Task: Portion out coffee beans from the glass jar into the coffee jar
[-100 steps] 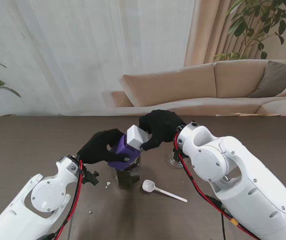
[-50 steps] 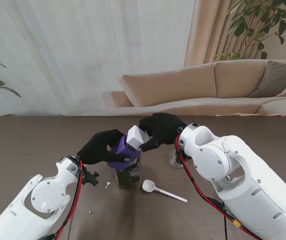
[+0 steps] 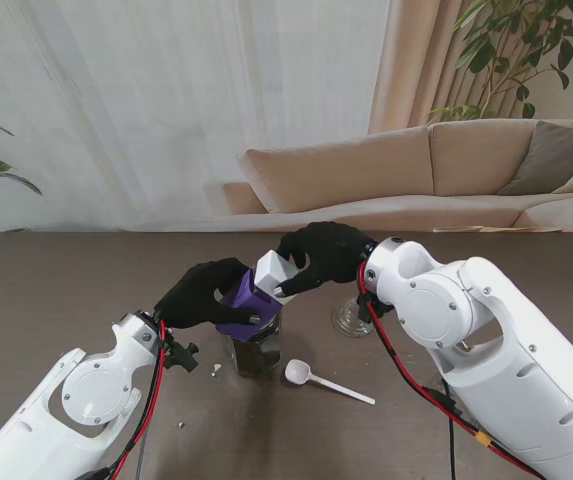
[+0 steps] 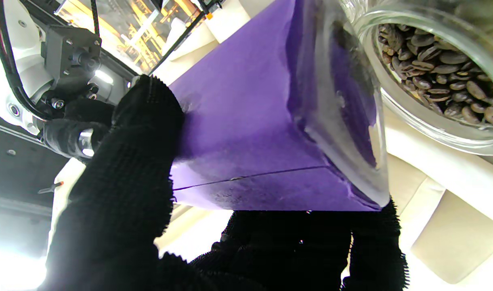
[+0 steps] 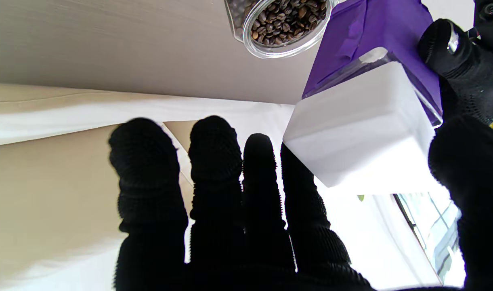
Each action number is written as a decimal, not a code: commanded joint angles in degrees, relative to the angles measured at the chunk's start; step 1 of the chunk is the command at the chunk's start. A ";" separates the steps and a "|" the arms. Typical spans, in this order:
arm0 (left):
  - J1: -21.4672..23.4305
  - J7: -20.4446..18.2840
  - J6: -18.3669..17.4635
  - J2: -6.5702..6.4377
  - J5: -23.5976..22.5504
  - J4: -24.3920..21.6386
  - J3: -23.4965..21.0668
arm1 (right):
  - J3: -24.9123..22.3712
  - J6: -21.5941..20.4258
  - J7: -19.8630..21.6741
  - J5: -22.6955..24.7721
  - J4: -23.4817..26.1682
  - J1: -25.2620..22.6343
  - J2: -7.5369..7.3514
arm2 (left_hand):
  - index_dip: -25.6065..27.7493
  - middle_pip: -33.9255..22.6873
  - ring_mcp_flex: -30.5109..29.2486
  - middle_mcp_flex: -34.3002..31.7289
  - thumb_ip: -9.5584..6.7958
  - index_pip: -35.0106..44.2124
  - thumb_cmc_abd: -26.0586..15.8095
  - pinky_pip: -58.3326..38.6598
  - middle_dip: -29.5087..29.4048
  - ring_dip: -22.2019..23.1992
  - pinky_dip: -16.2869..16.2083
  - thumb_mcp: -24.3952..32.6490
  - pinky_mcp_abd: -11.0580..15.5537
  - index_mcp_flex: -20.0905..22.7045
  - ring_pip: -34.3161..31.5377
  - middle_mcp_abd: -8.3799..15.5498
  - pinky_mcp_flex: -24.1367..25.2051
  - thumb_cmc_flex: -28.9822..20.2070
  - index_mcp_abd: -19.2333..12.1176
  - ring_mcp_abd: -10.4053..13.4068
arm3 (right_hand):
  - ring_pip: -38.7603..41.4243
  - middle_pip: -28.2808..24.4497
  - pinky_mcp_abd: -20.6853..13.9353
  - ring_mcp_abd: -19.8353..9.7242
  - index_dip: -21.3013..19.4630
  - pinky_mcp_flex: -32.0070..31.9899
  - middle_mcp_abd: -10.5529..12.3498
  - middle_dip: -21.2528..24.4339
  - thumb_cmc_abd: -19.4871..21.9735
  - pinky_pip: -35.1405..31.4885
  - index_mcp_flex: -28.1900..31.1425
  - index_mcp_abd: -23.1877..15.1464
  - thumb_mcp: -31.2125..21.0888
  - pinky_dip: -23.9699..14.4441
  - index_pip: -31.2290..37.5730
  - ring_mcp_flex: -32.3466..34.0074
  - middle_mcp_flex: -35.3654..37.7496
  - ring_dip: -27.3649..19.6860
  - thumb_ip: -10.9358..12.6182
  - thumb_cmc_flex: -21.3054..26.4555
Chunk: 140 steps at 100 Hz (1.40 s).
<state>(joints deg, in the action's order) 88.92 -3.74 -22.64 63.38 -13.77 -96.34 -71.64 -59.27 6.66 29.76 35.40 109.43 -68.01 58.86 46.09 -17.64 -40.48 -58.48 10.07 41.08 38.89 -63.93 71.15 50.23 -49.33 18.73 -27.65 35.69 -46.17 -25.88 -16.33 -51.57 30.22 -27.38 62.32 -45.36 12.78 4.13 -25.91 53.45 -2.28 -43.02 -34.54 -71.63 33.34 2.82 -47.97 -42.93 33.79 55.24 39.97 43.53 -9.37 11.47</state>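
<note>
My left hand (image 3: pixel 198 292) is shut on the purple coffee jar (image 3: pixel 239 306) and holds it tilted above the glass jar (image 3: pixel 255 354) of coffee beans, which stands open on the table. The coffee jar's white lid (image 3: pixel 273 272) points up toward my right hand (image 3: pixel 322 254), whose thumb and fingers close around it. In the right wrist view the lid (image 5: pixel 359 129) sits between thumb and forefinger, with the purple jar (image 5: pixel 375 28) and the bean-filled glass jar (image 5: pixel 286 20) beyond. The left wrist view shows the purple jar (image 4: pixel 246 121) in my fingers (image 4: pixel 121 194) beside the glass jar's rim (image 4: pixel 432 81).
A white plastic spoon (image 3: pixel 314 378) lies on the table nearer to me and to the right of the glass jar. A clear glass stopper (image 3: pixel 350 319) sits under my right forearm. Small white crumbs (image 3: pixel 215 369) lie left of the jar. A sofa stands behind the table.
My right forearm has swung slightly to the right and the glass stopper shows more. Both hands and the coffee jar have hardly moved.
</note>
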 commanded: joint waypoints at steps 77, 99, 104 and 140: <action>0.02 -1.16 -0.29 0.20 -0.01 -0.27 -0.18 | 3.70 1.95 -2.80 0.40 -2.17 1.05 0.84 | 4.49 -3.98 -1.68 -4.36 -3.25 21.53 -7.99 -2.60 1.62 0.50 -1.67 22.20 3.82 5.26 0.21 4.58 1.32 -10.10 -2.49 -1.78 | 1.55 -1.00 2.08 0.22 -7.57 -23.65 -0.71 0.52 10.15 -2.92 29.11 -5.51 -8.02 -0.79 13.79 9.04 15.61 -0.65 1.86 -1.11; 0.19 -1.03 -0.21 0.23 -0.04 -0.34 -0.17 | 4.55 1.45 -6.00 3.74 -2.57 0.26 1.36 | 4.45 -3.99 -1.71 -4.35 -3.26 21.55 -7.97 -2.59 1.63 0.50 -1.66 22.23 3.90 5.25 0.20 4.66 1.35 -10.12 -2.50 -1.73 | 0.97 0.13 1.68 0.46 -7.99 -22.56 0.53 0.92 13.28 -3.99 32.52 -6.05 -6.77 -0.23 14.14 10.76 19.43 -1.12 1.94 -2.82; 0.25 -1.00 -0.18 0.24 -0.03 -0.38 -0.18 | 4.61 1.37 -6.54 4.41 -2.61 0.12 1.45 | 4.46 -4.00 -1.72 -4.38 -3.25 21.56 -7.94 -2.59 1.63 0.50 -1.66 22.22 3.90 5.29 0.19 4.63 1.34 -10.10 -2.47 -1.67 | 0.87 0.40 1.68 0.41 -7.93 -22.43 0.43 0.95 14.08 -4.17 32.31 -6.08 -6.21 -0.14 13.79 10.92 19.39 -1.17 1.81 -3.65; 0.67 -0.59 -0.11 0.31 -0.15 -0.64 -0.34 | 3.13 1.56 -5.51 5.55 -1.14 -0.78 1.19 | 4.45 -3.97 -1.63 -4.36 -3.25 21.55 -7.96 -2.58 1.64 0.50 -1.66 22.21 3.87 5.24 0.21 4.59 1.35 -10.14 -2.43 -1.72 | -11.98 2.87 1.70 4.39 -11.83 -28.79 -0.67 2.05 13.11 0.09 13.27 -4.53 10.38 0.75 11.88 -2.54 2.52 -4.93 3.90 -5.86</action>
<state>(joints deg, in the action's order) 89.52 -3.59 -22.66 63.33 -14.01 -96.11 -71.93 -55.93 8.23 23.41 40.75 107.61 -67.97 60.05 46.07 -17.64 -40.48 -58.50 10.08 41.08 38.95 -63.93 71.34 50.24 -49.34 18.75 -27.67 35.69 -46.17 -25.88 -16.33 -51.57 30.13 -27.39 51.81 -42.49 13.48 7.39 -36.55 53.45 -4.27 -41.67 -23.01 -72.50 50.20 2.06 -38.85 -42.97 44.47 54.97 45.36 39.35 -7.76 4.60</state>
